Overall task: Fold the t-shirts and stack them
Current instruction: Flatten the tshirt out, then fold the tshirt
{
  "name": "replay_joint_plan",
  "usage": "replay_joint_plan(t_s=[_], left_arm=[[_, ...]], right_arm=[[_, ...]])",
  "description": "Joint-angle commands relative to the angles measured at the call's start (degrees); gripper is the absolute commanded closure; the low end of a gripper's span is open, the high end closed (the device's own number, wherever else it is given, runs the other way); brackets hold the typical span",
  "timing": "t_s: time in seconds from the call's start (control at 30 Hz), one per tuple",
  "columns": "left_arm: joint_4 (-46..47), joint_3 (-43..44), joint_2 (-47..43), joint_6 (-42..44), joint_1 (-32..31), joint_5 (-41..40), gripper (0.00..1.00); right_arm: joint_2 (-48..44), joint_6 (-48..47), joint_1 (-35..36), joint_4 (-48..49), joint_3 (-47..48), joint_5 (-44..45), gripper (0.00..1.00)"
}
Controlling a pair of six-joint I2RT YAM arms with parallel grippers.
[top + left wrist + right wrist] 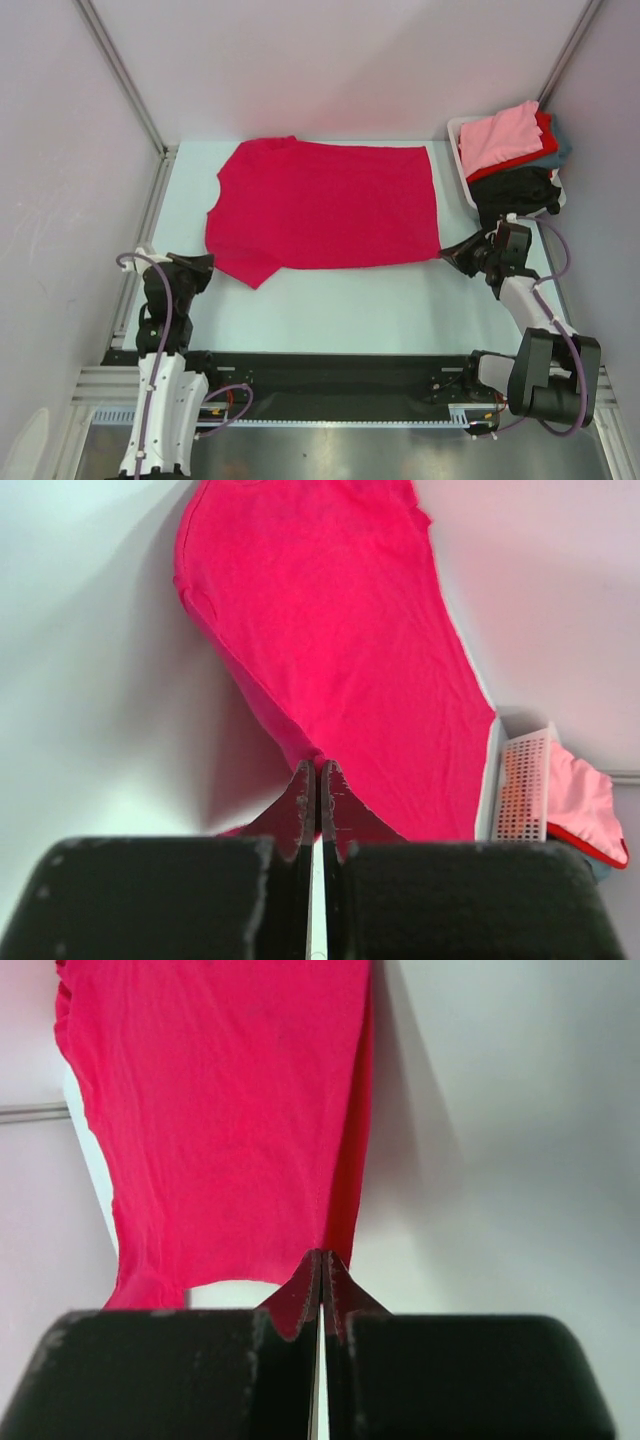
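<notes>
A crimson-magenta t-shirt (325, 205) lies spread flat across the middle of the table, neck to the left and hem to the right. My left gripper (207, 267) is shut at the near sleeve. In the left wrist view its tips (318, 772) pinch the cloth edge of the shirt (340, 630). My right gripper (446, 252) is shut at the shirt's near hem corner. In the right wrist view its tips (322, 1256) hold the edge of the shirt (220, 1110). Other t-shirts lie piled at the back right: light pink (500, 138), red (540, 140), grey-teal (560, 150) and black (515, 190).
A white perforated basket (461, 150) at the back right holds the pile; it also shows in the left wrist view (522, 790). Grey walls and metal posts enclose the pale table (350, 310). A black rail (330, 380) runs along the near edge between the arm bases.
</notes>
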Motion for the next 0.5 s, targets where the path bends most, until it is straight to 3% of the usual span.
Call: replay_joint_plan(t_s=[0.0,0.47], left_arm=[[2.22,-0.9,3.73,0.08,-0.11,-1.28,1.0],[13.64,16.14,30.8,-7.39,-0.2,-1.28,1.0]], right_arm=[[-0.47,-2.39,-0.04,1.6,0.48,2.84,1.0],[19.2,0.08,3.47,1.88,20.5,5.3,1.0]])
